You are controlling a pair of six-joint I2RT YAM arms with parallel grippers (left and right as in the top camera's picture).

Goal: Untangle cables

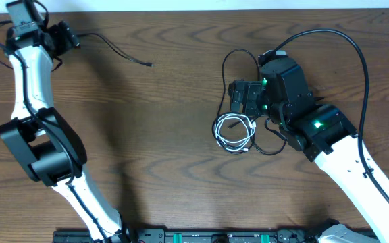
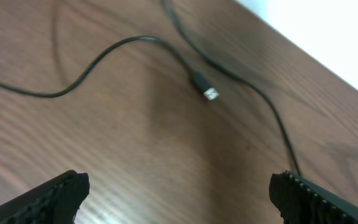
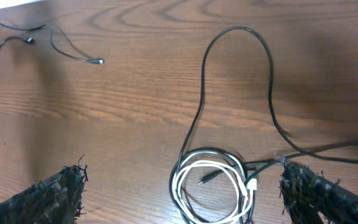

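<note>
- Two white-and-black arms sit closest to the overhead lens: the left arm (image 1: 39,135) runs up the left side of the frame, the right arm (image 1: 336,148) comes in from the lower right
- Beneath them the dark wood-grain table (image 1: 167,135) fills the view
- Left gripper (image 1: 65,37) is in the upper left corner of the overhead frame; in its wrist view the left gripper (image 2: 179,193) has its ribbed fingers (image 2: 55,196) spread to the bottom corners, with only bare wood between them
- Right gripper (image 1: 242,98) is right of centre in the overhead frame; from its own wrist the right gripper (image 3: 182,193) is spread wide too, and its fingers (image 3: 328,196) clamp nothing
- One long black cable (image 1: 228,64) loops upward from the right gripper and trails back under it; in the right wrist view this loop (image 3: 235,31) rises to the top of the frame and joins the coil below
- Another thin black cable (image 1: 117,48) lies near the left gripper, curving toward upper centre; it runs from the top of the left wrist view (image 2: 104,53) down to the right finger
- White cable (image 1: 235,131) lies coiled just below the right gripper, bundled with black strands; from the wrist the coil (image 3: 213,180) lies on the table between the spread fingers
- Small plug end (image 2: 210,93) of the upper-left black cable lies flat on the wood, metal tip showing
</note>
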